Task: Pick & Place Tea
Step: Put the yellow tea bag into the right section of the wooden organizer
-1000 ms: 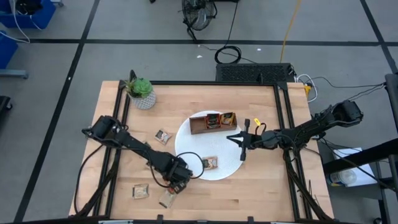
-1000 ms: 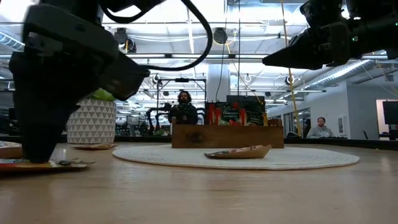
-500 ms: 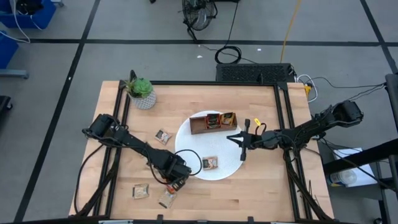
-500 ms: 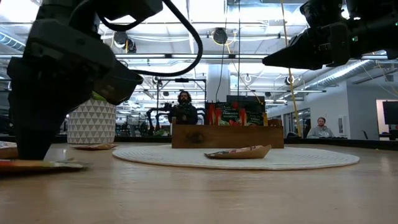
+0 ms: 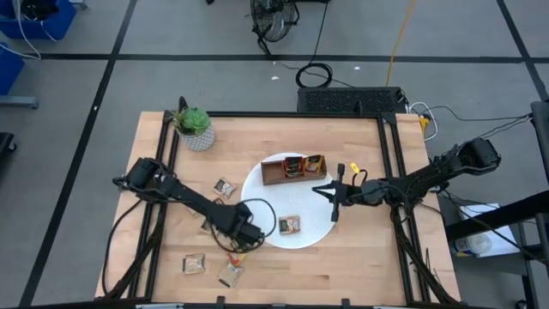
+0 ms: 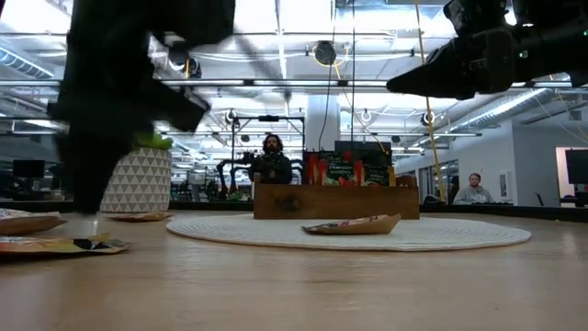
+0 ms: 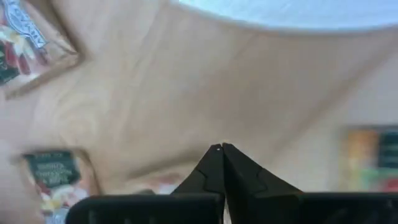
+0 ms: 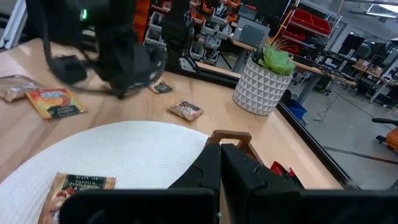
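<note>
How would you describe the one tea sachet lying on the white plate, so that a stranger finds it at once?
Start at the big round white plate in the middle of the table. At its far edge stands a wooden tray holding upright sachets; nearer the front lies a single flat sachet. It is the only one flat on the plate, while the other loose sachets lie on the bare wood.

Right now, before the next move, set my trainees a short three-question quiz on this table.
1. True or false: one tea sachet lies on the white plate, outside the wooden tray.
2. The wooden tray stands: A on the plate; B on bare wood; C on the floor.
3. Fill in: the left gripper has its jaws ____.
Key: 1 true; 2 A; 3 shut.
</note>
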